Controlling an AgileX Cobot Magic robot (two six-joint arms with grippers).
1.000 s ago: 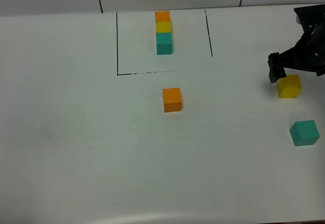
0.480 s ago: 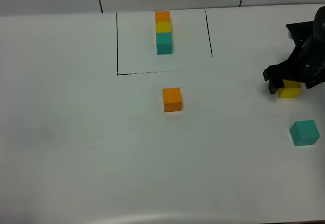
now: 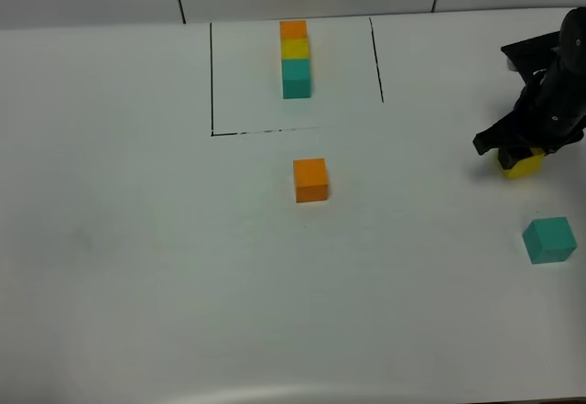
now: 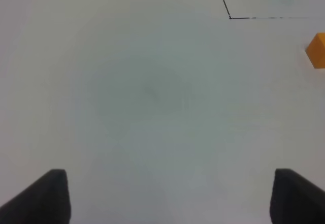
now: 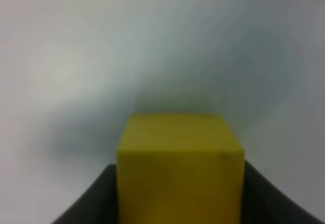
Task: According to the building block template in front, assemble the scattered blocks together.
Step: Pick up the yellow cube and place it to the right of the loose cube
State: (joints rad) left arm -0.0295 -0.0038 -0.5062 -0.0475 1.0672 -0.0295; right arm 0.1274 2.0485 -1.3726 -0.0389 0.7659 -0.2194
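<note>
1. Over the last second the right claw (image 3: 520, 152) has come down from just behind the yellow block (image 3: 524, 166) onto it. Its jaws have gone from wide apart to closed. The block sits near the right edge of the surface (image 3: 137, 239), now mostly hidden under the claw.
2. For the task this looks like the pick of the middle piece. The grip is made, but I cannot tell whether the block has left the surface yet.
3. The right claw is clenched on the yellow block. The wrist view shows a dark finger against each side face, with the block filling the gap.
4. The left claw (image 4: 170, 197) is released, its fingers well apart over bare surface, holding and touching nothing.
5. The orange block (image 3: 310, 180) lies alone mid-surface, just in front of the black outline (image 3: 211, 74). The teal block (image 3: 548, 240) rests near the right edge, apart from the yellow one.
6. The building block template (image 3: 295, 58) reads orange, yellow, teal, so the yellow block probably belongs against the orange one.
</note>
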